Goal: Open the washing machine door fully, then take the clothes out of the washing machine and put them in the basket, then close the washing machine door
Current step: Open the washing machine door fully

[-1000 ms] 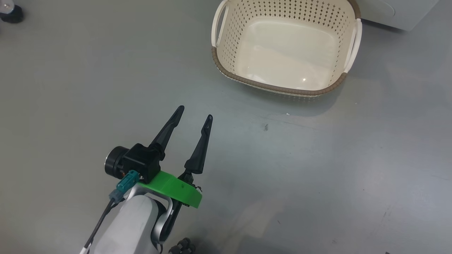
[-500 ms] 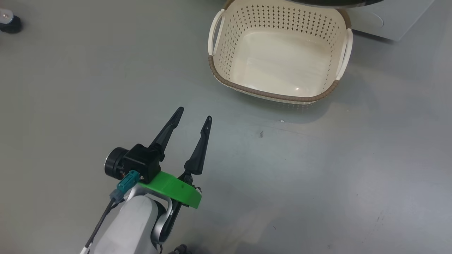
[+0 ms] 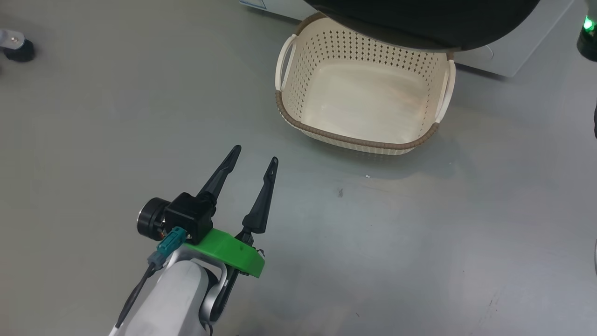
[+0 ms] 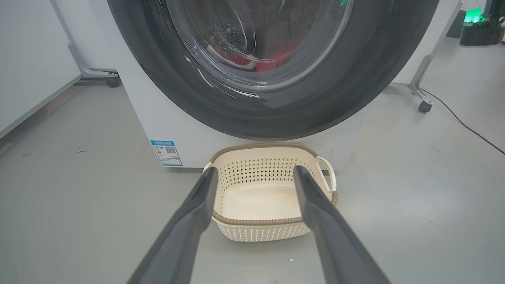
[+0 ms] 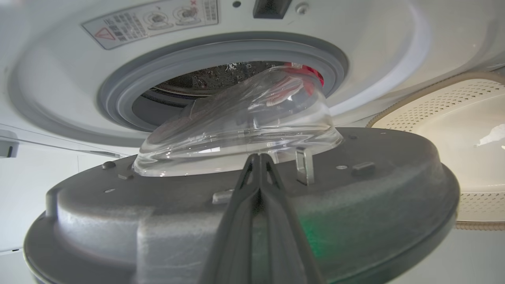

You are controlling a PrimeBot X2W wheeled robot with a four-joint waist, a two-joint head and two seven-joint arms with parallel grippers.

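now the right tool (image 5: 258,157), fingers pressed together, is pointing along the inner face of the washing machine door (image 5: 118,221) — the clothes (image 4: 278,57) are sitting beyond, in the drum (image 5: 205,79); the left tool (image 3: 256,154), fingers apart, is hovering short of the basket (image 3: 354,140).

Clothes (image 4: 276,59) blurred, apparently, behind door (image 4: 152,75).

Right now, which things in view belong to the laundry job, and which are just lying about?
Job: washing machine door, washing machine, clothes, basket, left claw, right claw.
Lying about: caster wheel, floor cable.
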